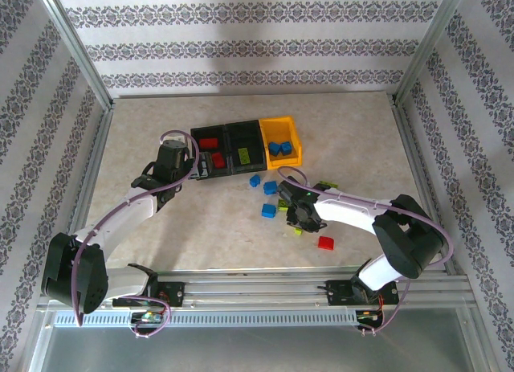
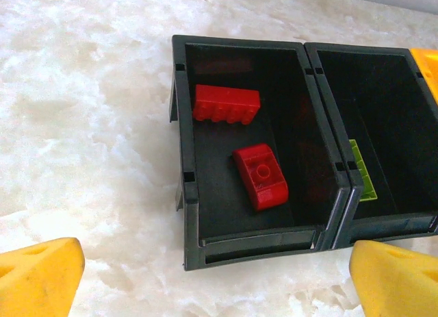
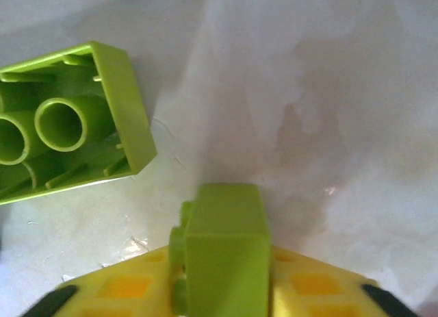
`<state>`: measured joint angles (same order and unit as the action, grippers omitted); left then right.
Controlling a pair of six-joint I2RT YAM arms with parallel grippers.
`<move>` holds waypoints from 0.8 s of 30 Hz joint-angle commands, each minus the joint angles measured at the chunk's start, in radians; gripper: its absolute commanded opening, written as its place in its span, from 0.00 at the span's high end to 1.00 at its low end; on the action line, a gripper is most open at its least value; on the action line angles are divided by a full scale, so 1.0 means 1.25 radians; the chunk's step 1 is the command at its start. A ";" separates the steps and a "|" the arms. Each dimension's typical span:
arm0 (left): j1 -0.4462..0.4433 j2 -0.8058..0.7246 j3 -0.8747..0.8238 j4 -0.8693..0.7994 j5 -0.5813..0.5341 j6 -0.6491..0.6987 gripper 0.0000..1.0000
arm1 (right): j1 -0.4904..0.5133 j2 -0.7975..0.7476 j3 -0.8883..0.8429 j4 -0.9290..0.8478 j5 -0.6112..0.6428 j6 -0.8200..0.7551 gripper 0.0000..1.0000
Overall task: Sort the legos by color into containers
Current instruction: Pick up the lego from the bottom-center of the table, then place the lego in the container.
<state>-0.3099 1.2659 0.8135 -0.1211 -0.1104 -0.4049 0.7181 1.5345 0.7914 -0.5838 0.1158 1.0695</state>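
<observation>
The containers stand in a row at mid-table: a left black bin (image 1: 196, 136) with two red legos (image 1: 209, 144), a middle black bin (image 1: 244, 128) with a lime green lego (image 1: 241, 155), and a yellow-orange bin (image 1: 298, 147) with blue legos (image 1: 279, 148). My left gripper (image 1: 191, 166) is open just left of the left black bin (image 2: 188, 194), where the red legos (image 2: 261, 175) lie; nothing sits between its yellow fingers (image 2: 41, 276). My right gripper (image 3: 226, 283) is shut on a lime green lego (image 3: 226, 248) low over the table. Beside it lies an upturned green lego (image 3: 68, 118).
Loose legos lie in front of the bins: blue ones (image 1: 270, 188), green ones (image 1: 325, 186) and a red one (image 1: 325, 243) close to my right arm. Metal frame rails run along both sides and the near edge (image 1: 257, 282). The table's left end is bare.
</observation>
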 commanded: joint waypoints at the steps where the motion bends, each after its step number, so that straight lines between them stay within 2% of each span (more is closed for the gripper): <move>1: 0.012 -0.029 -0.005 -0.017 -0.022 -0.005 0.00 | 0.008 -0.014 0.008 -0.028 0.015 -0.009 0.74; 5: 0.012 -0.036 -0.008 -0.022 -0.029 -0.006 0.00 | 0.019 -0.040 0.046 -0.050 0.045 -0.042 0.79; 12: 0.011 -0.047 -0.012 -0.025 -0.033 -0.005 0.01 | 0.037 -0.032 0.167 -0.069 0.096 -0.156 0.79; 18: 0.012 -0.052 -0.019 -0.036 -0.029 -0.004 0.00 | 0.037 0.065 0.342 -0.059 0.117 -0.279 0.80; 24: 0.012 -0.065 -0.028 -0.044 -0.023 -0.007 0.00 | 0.033 0.217 0.566 -0.053 0.118 -0.398 0.79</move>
<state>-0.3099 1.2140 0.7940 -0.1410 -0.1352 -0.4049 0.7555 1.7470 1.4078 -0.6434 0.2321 0.6853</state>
